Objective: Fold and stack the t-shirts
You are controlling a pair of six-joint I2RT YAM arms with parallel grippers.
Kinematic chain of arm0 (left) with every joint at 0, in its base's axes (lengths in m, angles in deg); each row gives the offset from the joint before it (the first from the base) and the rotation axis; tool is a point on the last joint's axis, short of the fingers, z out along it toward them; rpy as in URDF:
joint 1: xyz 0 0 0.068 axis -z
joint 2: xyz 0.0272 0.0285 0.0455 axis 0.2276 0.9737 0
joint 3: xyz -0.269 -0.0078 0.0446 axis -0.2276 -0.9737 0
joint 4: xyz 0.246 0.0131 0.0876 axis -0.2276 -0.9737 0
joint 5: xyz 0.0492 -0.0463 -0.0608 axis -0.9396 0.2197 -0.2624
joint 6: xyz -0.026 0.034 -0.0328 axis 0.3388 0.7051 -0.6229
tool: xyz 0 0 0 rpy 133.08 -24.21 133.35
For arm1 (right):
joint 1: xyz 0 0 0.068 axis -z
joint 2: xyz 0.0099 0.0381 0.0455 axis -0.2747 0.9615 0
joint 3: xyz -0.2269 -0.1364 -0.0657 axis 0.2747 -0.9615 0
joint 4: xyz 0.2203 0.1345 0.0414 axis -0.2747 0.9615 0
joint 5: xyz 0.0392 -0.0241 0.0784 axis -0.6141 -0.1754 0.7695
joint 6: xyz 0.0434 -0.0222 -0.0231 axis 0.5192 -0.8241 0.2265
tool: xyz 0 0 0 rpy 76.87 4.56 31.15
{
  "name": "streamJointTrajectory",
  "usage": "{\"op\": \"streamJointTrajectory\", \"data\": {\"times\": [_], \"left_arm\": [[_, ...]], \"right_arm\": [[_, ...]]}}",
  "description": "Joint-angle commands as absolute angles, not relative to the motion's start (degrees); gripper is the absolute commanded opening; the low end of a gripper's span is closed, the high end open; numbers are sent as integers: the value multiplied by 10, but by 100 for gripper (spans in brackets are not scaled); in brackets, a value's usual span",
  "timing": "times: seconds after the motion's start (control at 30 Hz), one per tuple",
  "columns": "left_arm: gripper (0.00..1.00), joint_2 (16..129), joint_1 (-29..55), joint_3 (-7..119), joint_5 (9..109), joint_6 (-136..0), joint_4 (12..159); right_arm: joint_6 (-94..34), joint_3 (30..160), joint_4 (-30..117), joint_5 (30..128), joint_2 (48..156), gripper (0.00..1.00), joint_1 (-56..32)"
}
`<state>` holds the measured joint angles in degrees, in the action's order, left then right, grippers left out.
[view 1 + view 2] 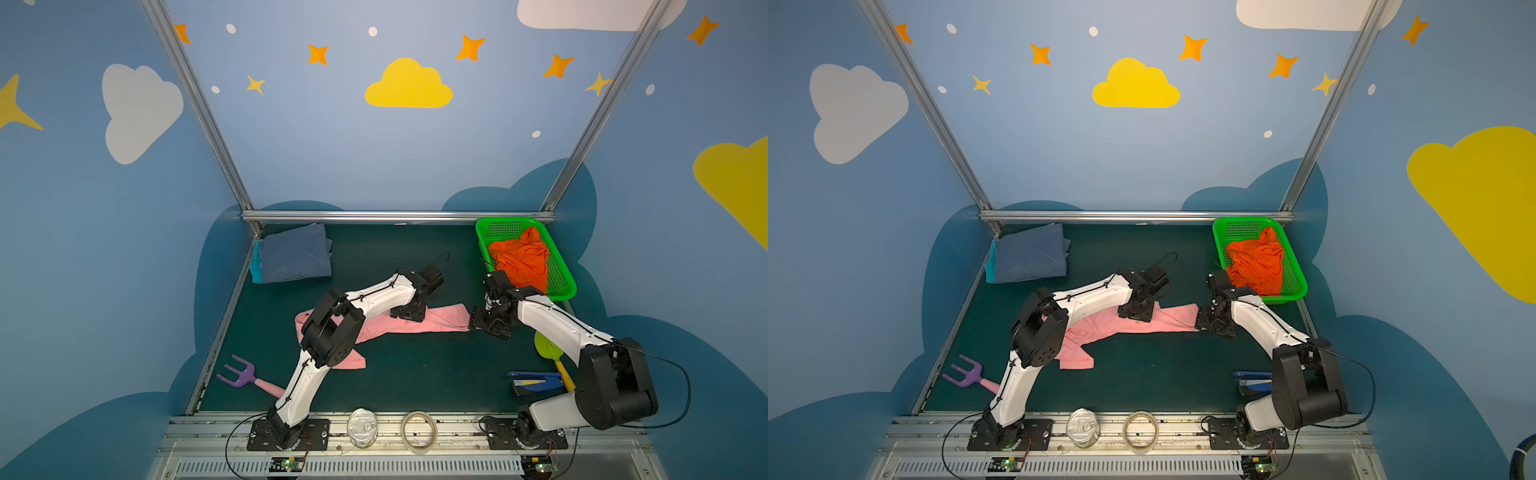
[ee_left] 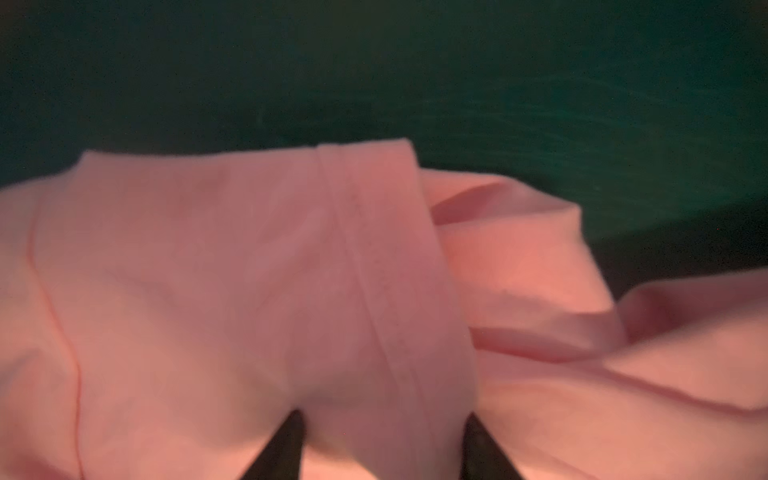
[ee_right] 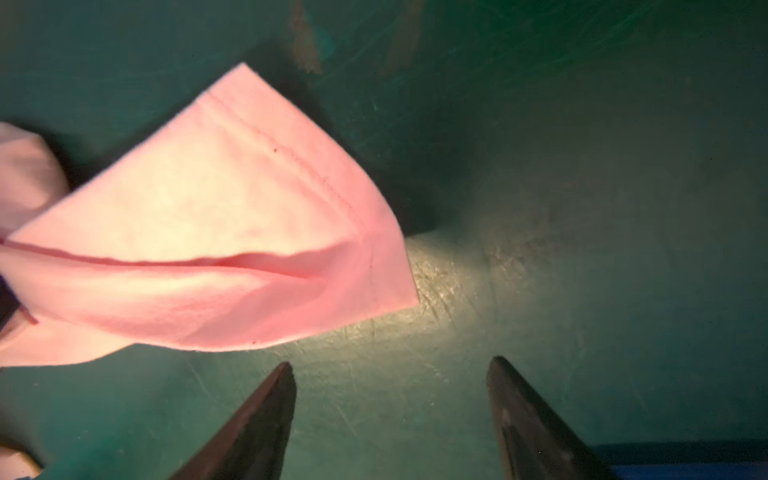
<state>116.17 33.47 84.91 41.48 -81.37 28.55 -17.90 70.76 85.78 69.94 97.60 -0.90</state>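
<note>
While we spread pink t-shirt (image 1: 440,322): left tool (image 2: 382,419) astride it, grip unclear; right tool (image 3: 390,365) wide at three o'clock hem, which likely needs pinching.

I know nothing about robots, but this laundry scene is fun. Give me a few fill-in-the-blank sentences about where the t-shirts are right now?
1. The crumpled orange t-shirt lies inside a green ____.
2. The folded slate blue t-shirt rests on a teal t-shirt in the far ____ corner of the table.
3. The pink t-shirt lies between the left arm and the right ____.

Missing words: basket; left; arm.
</note>
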Motion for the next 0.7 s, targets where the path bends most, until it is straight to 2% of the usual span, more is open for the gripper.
{"op": "streamJointTrajectory", "data": {"times": [0.0, 0.07, 0.13, 0.33, 0.47, 0.5, 0.57, 0.63, 0.67], "left_arm": [[23, 1169, 332, 869, 398, -803, 246], [10, 1163, 329, 875, 392, -803, 238], [5, 1150, 325, 883, 386, -802, 228], [4, 1090, 311, 889, 371, -797, 207], [4, 1060, 306, 890, 365, -794, 188], [4, 1051, 305, 889, 365, -794, 184], [4, 1033, 302, 883, 364, -795, 178], [4, 1011, 299, 871, 363, -800, 173], [4, 1000, 297, 866, 359, -802, 169]], "right_arm": [[-172, 701, 850, 718, 985, 74, -1], [-170, 697, 842, 732, 985, 73, 3], [-168, 691, 826, 754, 985, 74, 3], [-149, 698, 798, 779, 1016, 73, 2], [-148, 716, 775, 792, 1057, 65, -3], [-146, 717, 763, 794, 1061, 60, -5], [-141, 719, 737, 804, 1063, 42, -6], [-136, 722, 721, 813, 1055, 9, -9], [-135, 725, 720, 811, 1047, 0, -10]]}}
